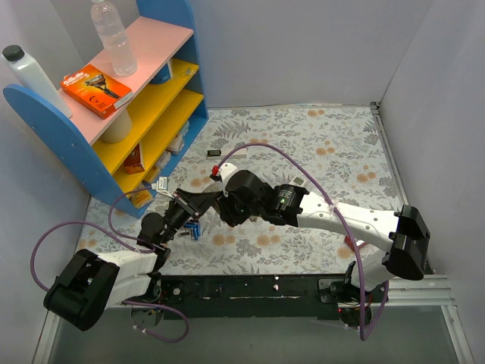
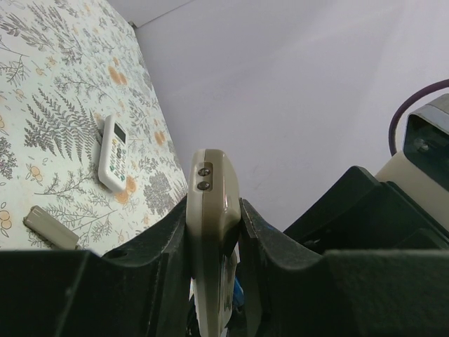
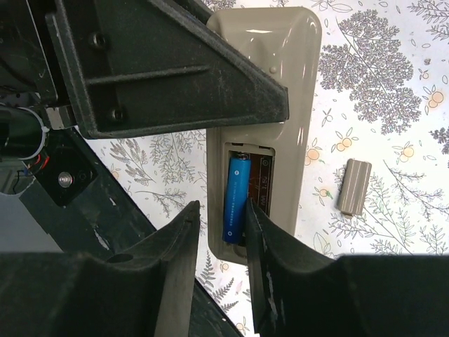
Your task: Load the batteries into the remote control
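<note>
Battery (image 3: 236, 196) handling first: one blue cell is seen right between the tips of the right pincer (image 3: 222, 210), which is parted narrowly and not clamped on it, as far as can be told. It's judged light, stiff and slick, so it would best be pinched across the middle of the barrel, never by the silver ends. Just behind it, the remote control (image 3: 280, 84) is gripped by its front and back faces in the closed left pincer (image 2: 212, 210), back turned toward the right pincer. It's hard, light plastic, probably best held clear of the open bay. One slot is filled, and the one beside it looks empty. Further out from the right pincer, one grey lid (image 3: 353, 186) is lying on the table (image 3: 393, 84). Far past the left pincer, one slimmer remote (image 2: 112, 153) is lying flat. Whether more cells are lying about can't be told.
</note>
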`<state>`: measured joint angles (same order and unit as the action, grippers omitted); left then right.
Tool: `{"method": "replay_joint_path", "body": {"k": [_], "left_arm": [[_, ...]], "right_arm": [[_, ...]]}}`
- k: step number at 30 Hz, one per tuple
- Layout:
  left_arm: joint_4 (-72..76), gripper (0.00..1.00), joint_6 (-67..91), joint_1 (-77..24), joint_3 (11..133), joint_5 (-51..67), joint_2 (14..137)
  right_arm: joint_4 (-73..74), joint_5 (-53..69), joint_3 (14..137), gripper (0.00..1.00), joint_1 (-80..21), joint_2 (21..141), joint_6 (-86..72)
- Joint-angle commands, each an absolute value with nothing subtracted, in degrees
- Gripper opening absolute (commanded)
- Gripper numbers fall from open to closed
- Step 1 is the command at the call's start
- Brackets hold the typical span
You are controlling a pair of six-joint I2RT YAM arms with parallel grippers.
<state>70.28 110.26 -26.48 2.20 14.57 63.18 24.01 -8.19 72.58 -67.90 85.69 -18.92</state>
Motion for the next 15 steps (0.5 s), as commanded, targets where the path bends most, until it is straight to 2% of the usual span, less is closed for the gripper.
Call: {"method": "replay_joint_path", "body": {"k": [1,5,15], "left_arm": [[75.6,0.0,113.1,-27.0,-0.8,14.1,62.8],[76.7,0.0,114.0,-26.9,-1.3,13.7,63.7],[76.8,0.0,114.6,-26.9,-1.6,13.2,63.8]], "right_arm": [[24.5,-7.8,74.7,0.41,-68.4,86.1,-18.9],[24.6,-7.6,74.9,0.46,-68.5,86.1,-18.7],[24.3,-6.7,74.9,0.46,-68.4,85.2,-18.5]]}}
